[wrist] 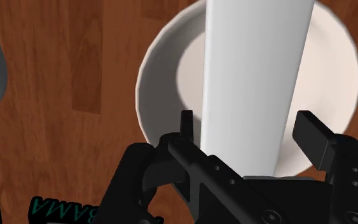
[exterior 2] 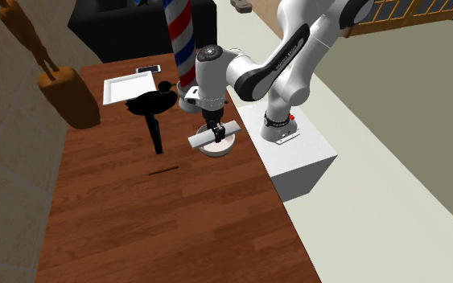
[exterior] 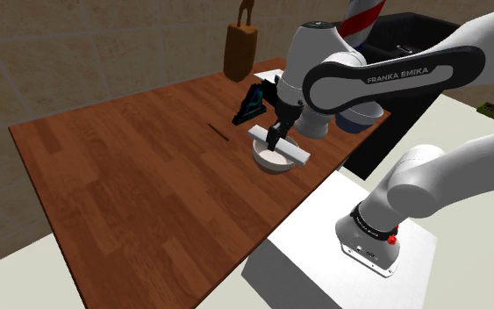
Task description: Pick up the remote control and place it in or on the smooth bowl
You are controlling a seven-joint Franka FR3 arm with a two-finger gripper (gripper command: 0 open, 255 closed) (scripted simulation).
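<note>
The long flat white remote control [wrist: 254, 83] being laid across the smooth round white bowl [wrist: 155, 83], the black gripper [wrist: 248, 124], fingers parted clear of it, is to be raised straight up so that nothing is dragged

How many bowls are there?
2. A white bowl sits under the remote. A greyish bowl is at the shoulder view's right of it, partly behind the arm. The arm may hide more.

The wooden table [exterior: 131, 176] lies open toward the shoulder view's left; a black stand [exterior: 252, 104] stands near the bowl [exterior: 268, 165].
</note>
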